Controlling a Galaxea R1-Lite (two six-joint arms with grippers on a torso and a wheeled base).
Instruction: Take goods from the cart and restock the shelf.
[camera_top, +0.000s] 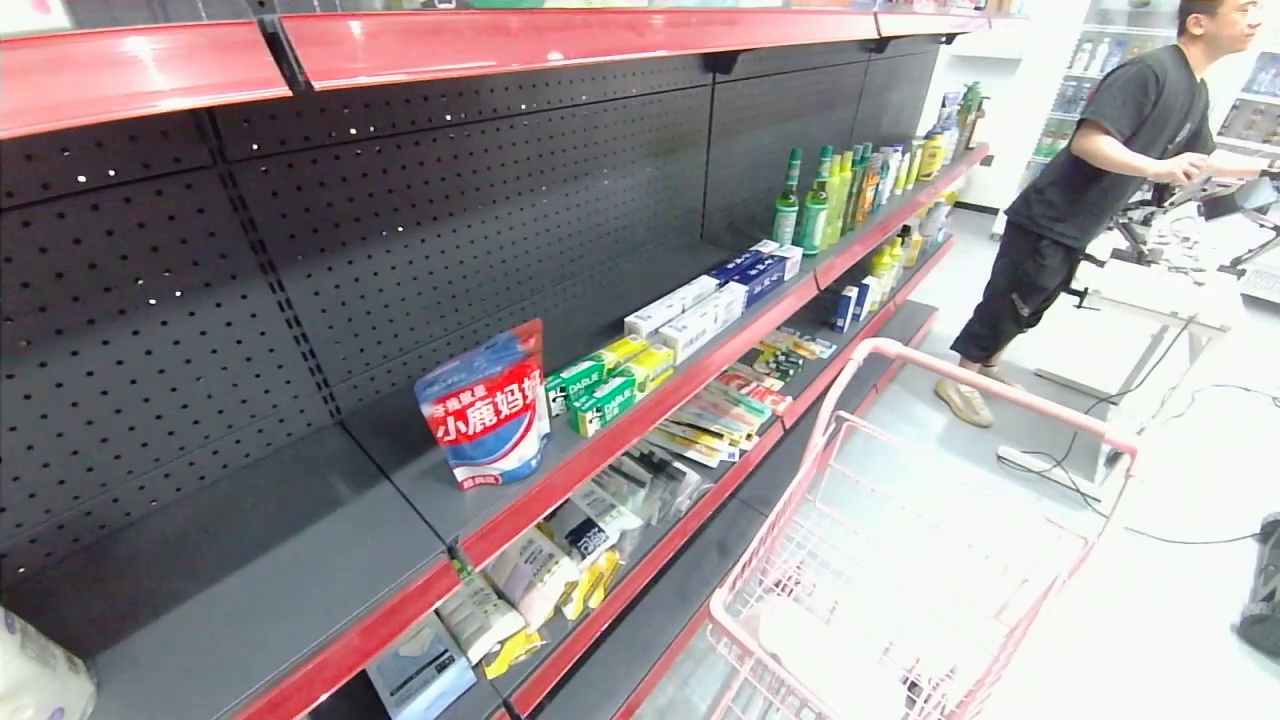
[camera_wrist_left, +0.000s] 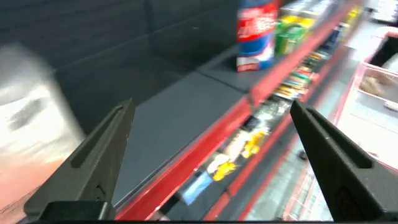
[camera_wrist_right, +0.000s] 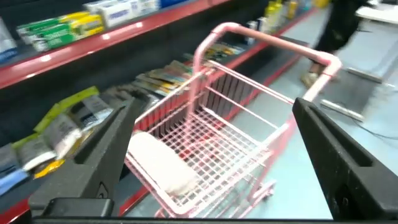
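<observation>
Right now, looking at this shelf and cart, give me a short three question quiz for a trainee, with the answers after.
1. True or false: the left hand is shut on a box.
2. What stands right beside the blue and red pouch on the shelf? A) green boxes B) bottles C) a towel
3. What lies in the pink cart?

Key
1. False: it is open and holds nothing.
2. A
3. A white package.
</observation>
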